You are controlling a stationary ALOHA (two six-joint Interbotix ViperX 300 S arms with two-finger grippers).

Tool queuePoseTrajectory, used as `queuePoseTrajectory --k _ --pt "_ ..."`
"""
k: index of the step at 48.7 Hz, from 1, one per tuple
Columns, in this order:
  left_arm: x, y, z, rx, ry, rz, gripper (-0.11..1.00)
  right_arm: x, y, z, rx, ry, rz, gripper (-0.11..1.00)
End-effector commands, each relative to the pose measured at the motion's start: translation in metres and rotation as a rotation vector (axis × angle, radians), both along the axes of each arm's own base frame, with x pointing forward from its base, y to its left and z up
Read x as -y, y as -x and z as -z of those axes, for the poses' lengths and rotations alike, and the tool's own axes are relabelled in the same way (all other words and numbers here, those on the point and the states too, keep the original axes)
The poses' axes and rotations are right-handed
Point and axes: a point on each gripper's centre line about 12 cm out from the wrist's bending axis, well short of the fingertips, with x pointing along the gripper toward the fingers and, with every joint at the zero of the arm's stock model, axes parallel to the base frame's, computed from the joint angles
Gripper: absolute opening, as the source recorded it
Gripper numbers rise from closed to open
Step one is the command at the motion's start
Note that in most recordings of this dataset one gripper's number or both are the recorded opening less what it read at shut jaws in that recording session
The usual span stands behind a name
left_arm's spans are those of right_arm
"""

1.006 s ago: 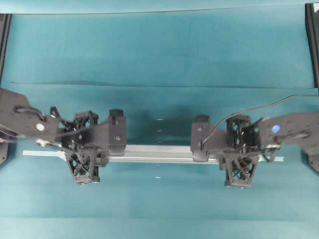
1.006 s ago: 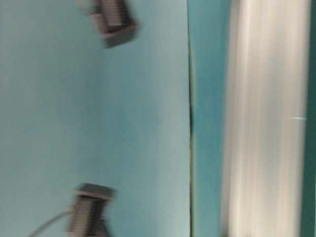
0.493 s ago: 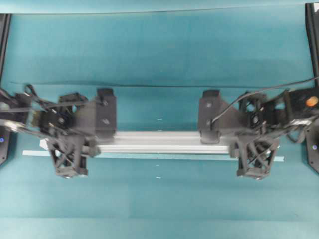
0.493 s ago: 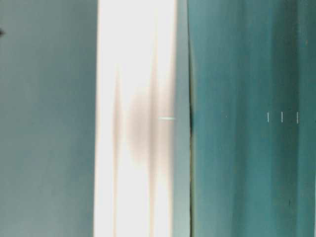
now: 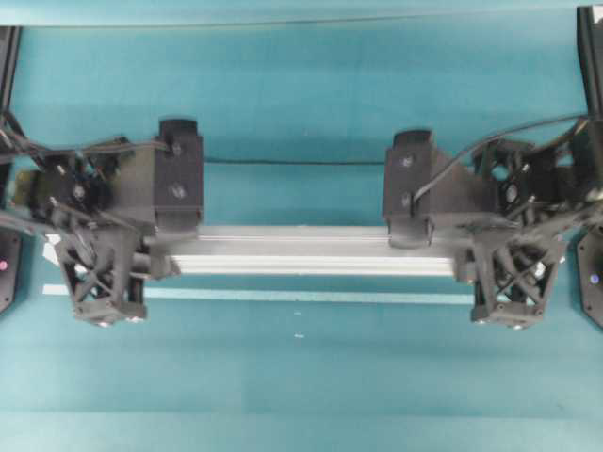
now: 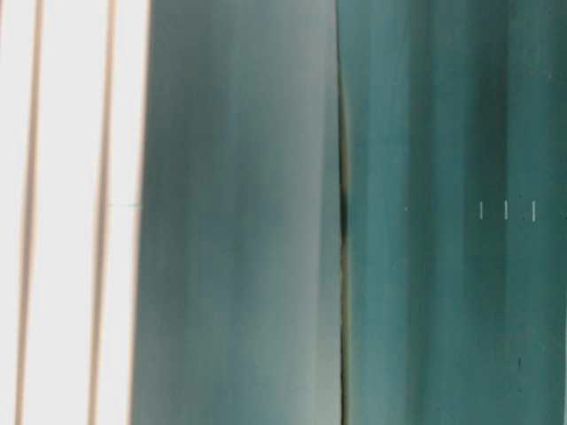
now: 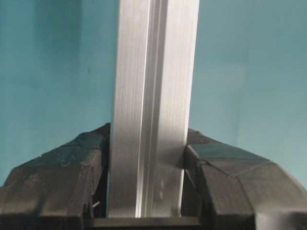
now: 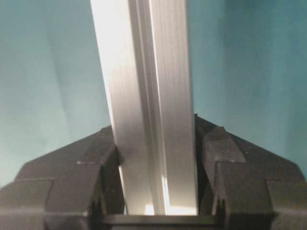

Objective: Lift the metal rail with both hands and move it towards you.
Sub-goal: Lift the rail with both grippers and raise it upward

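The metal rail [image 5: 301, 250] is a long silver grooved bar, held level above the teal table between both grippers. My left gripper [image 5: 154, 261] is shut on its left end and my right gripper [image 5: 465, 261] on its right end. In the left wrist view the rail [image 7: 151, 72] runs straight away from the gripper [image 7: 147, 160], with black fingers [image 7: 72, 167] pressed on both its sides. In the right wrist view the rail [image 8: 144, 72] sits the same way in the gripper [image 8: 156, 148]. In the table-level view the rail shows as a bright blurred band [image 6: 71, 212].
A thin pale tape strip [image 5: 301, 297] lies on the table just below the rail in the overhead view. A seam [image 5: 301, 162] in the teal cover runs across the table behind the grippers. Black frame posts [image 5: 591, 75] stand at the side edges.
Both grippers have risen with the rail clamped between them. It looks larger and sits higher in the overhead view. The tape strip beneath it is now uncovered.
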Motion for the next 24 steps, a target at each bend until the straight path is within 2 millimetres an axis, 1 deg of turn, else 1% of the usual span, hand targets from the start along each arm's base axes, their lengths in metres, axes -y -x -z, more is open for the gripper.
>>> queuePoseTrajectory --k 1,5,11,15,19,24 --pt "-0.001 0.002 -0.03 0.06 0.015 -0.011 0.32 0.005 0.0 -0.022 0.029 -0.011 0.054 0.4" --pt "-0.001 0.004 -0.038 0.065 0.014 -0.012 0.32 0.005 0.0 -0.034 0.034 -0.016 0.071 0.4" --pt "-0.002 0.006 -0.053 0.073 0.015 -0.014 0.32 0.004 -0.001 -0.061 0.04 -0.028 0.112 0.4" --pt "-0.002 0.008 -0.061 0.064 0.014 -0.012 0.32 0.001 0.0 -0.074 0.022 -0.029 0.117 0.4" --pt "-0.002 0.012 -0.07 0.045 0.013 -0.015 0.32 0.0 0.001 -0.085 0.003 -0.029 0.117 0.4" --pt "-0.003 0.014 -0.078 0.01 0.011 -0.021 0.32 0.0 -0.004 -0.094 0.034 -0.033 0.117 0.4"
